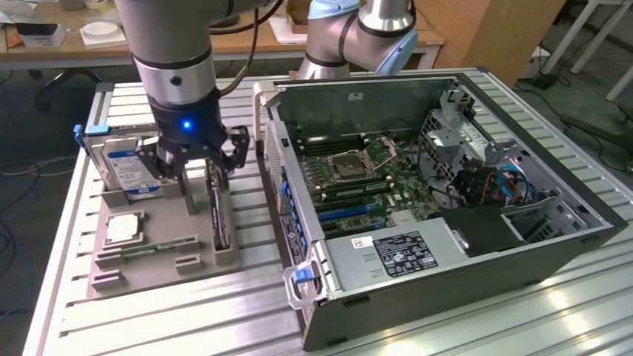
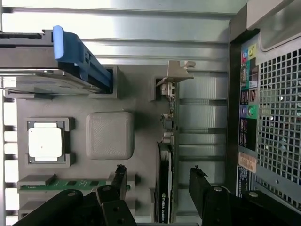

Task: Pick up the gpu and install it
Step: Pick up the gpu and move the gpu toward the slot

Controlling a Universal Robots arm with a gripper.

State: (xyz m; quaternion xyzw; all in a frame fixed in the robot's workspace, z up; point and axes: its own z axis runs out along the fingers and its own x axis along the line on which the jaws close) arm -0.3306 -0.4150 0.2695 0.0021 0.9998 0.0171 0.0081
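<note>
Upright, thin flat black gpu

High exterior and close overhead wrist share the tray.

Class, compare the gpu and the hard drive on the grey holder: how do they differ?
The gpu is thin and black with a silver bracket; the hard drive is thicker, silver, blue-labelled. The open tool straddles the gpu; the hard drive sits aside. Both stand on edge in the grey holder.
</note>
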